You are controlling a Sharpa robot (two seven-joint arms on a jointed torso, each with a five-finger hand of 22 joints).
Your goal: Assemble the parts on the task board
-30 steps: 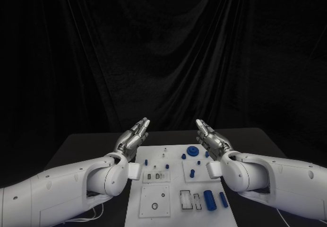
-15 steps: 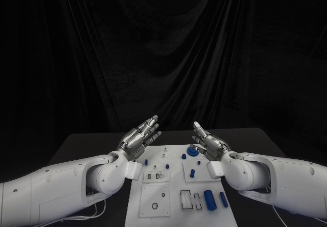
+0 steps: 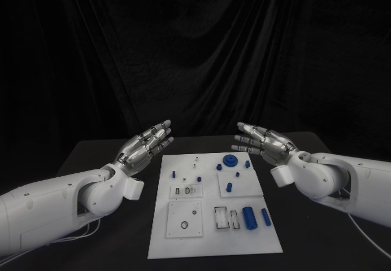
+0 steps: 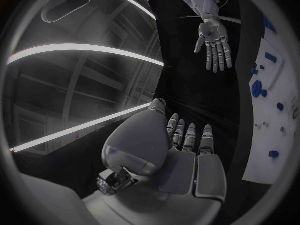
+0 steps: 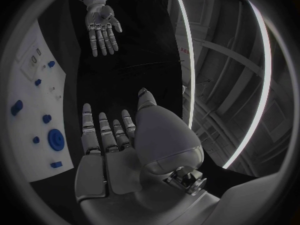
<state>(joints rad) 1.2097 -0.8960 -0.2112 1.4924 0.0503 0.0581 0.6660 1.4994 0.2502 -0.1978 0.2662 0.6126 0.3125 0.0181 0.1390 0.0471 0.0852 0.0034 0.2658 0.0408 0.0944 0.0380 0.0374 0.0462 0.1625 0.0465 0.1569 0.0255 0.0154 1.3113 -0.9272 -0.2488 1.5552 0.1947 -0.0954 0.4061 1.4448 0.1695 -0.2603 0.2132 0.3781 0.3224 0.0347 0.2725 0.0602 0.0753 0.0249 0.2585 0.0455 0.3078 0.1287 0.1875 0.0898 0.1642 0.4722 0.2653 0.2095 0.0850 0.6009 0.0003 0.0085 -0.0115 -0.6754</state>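
Observation:
The white task board (image 3: 212, 237) lies in the middle of the black table. Blue parts sit on it: a round knob (image 3: 230, 160) at the far end, small pegs (image 3: 230, 187) behind the middle, and two cylinders (image 3: 249, 217) near the right edge. My left hand (image 3: 147, 145) hangs open in the air left of the board's far end, holding nothing. My right hand (image 3: 265, 142) hangs open to the right of that end, palm inward. In the left wrist view my left hand (image 4: 187, 150) is flat, the right hand (image 4: 214, 42) opposite. The right wrist view shows my right hand (image 5: 109, 145) and the knob (image 5: 56, 139).
Bare black table (image 3: 98, 164) runs along both sides of the board. Clear rectangular plates with slots (image 3: 186, 220) sit on the board's left half. A black curtain closes off the back.
Both hands have moved outward, away from the board's far end, and their fingers have stayed open. The head camera has shifted too.

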